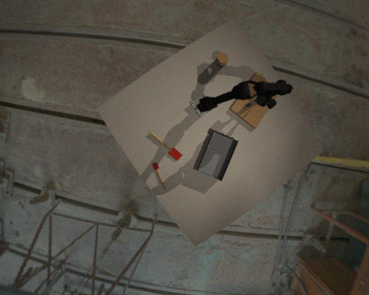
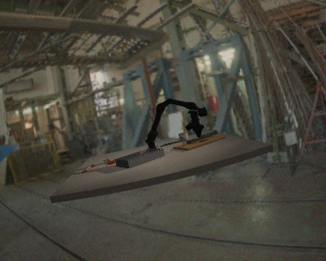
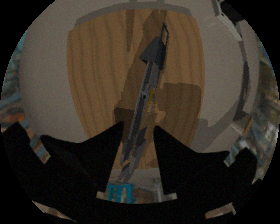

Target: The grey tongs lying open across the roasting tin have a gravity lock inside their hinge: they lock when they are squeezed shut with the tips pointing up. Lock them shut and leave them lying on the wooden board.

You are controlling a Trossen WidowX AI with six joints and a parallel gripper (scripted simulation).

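Note:
The grey tongs (image 1: 246,106) (image 2: 202,138) (image 3: 138,112) lie lengthwise over the wooden board (image 1: 252,118) (image 2: 180,147) (image 3: 100,50). In the wrist view their two arms are close together, with a dark wedge-shaped part and a thin loop at the far end. Their near end reaches past the board's near edge. My gripper (image 3: 139,126) (image 2: 200,136) is open, with a fingertip on each side of the tongs and a gap to both. It points down over the board. Whether the tongs rest flat is hard to tell.
The roasting tin (image 1: 230,155) (image 2: 140,159) stands beside the board and holds no tongs. A wooden cylinder (image 1: 222,58) stands on the other side. Two red-headed tools, a larger one (image 1: 175,154) and a smaller one (image 1: 155,167), lie beyond the tin.

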